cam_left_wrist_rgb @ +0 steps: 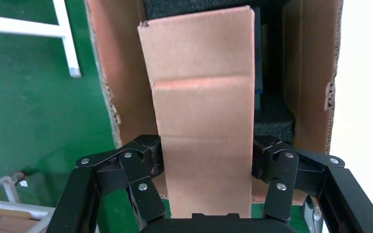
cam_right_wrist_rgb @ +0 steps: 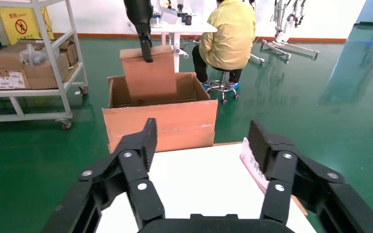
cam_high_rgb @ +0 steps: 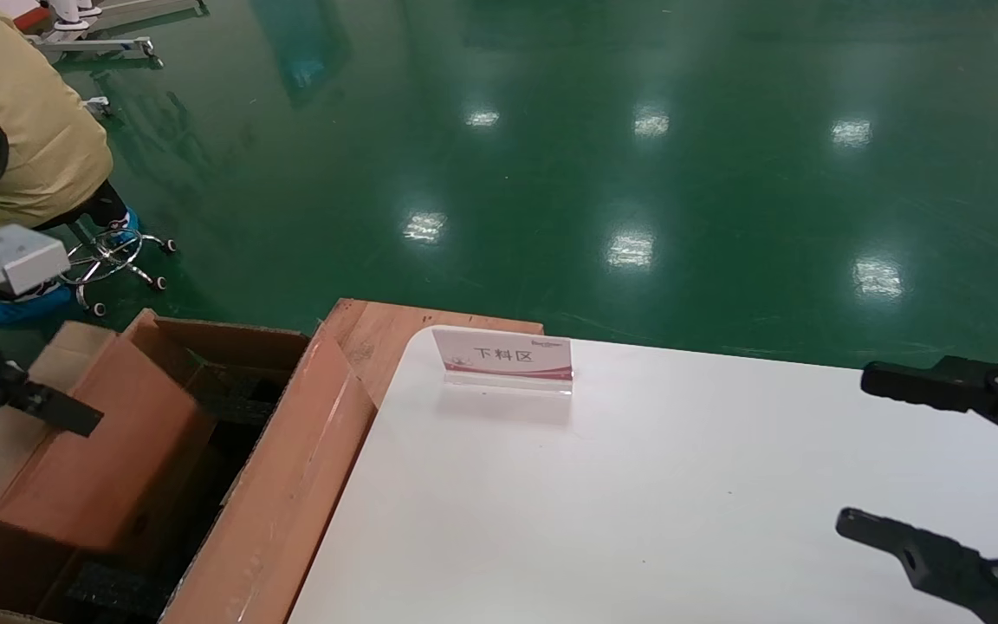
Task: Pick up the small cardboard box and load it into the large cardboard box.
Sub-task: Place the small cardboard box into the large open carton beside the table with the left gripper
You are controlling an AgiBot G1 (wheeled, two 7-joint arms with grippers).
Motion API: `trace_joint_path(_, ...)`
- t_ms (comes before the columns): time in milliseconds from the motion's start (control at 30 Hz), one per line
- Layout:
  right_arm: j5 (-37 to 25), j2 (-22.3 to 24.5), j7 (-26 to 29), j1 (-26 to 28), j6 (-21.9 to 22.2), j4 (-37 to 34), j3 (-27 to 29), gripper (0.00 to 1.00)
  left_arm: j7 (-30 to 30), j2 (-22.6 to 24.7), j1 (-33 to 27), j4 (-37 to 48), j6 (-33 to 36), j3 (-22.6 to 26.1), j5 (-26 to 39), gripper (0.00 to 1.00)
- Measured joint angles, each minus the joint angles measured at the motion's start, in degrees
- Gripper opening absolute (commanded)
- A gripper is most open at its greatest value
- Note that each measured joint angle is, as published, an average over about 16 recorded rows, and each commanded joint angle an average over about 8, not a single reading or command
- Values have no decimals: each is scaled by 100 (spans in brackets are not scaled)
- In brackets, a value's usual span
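Two hands are ours here, and only the left one is loaded. Our left hand (cam_left_wrist_rgb: 204,162) has its fingers (cam_left_wrist_rgb: 148,160) pressed against the two long sides of the small cardboard box (cam_left_wrist_rgb: 201,121), clamping it between them. That slim reddish-brown carton hangs on end, its lower part already down inside the large cardboard box (cam_high_rgb: 282,485), whose flaps stand open and whose black foam blocks (cam_left_wrist_rgb: 272,116) show beside and below the carton. We cannot tell whether the carton's lower edge touches the foam. The large carton stands on the green floor (cam_high_rgb: 638,173), just beside the left edge of the white surface (cam_high_rgb: 638,485). Our right hand (cam_high_rgb: 923,459) hovers over the right part of that surface, spread wide and holding nothing. A small sign stand (cam_high_rgb: 503,360) sits near the surface's far edge.
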Motion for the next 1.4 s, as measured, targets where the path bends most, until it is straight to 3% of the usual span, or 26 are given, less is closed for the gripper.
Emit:
trace_joint_path(767,5,3,-4,2,3,0,-8,100,430,-98,697,435,-374,96,51,0)
trace_joint_path(1400,9,6,-7,3,6,0,-14,100,1297,429,1503,1722,-864,85,-211,0)
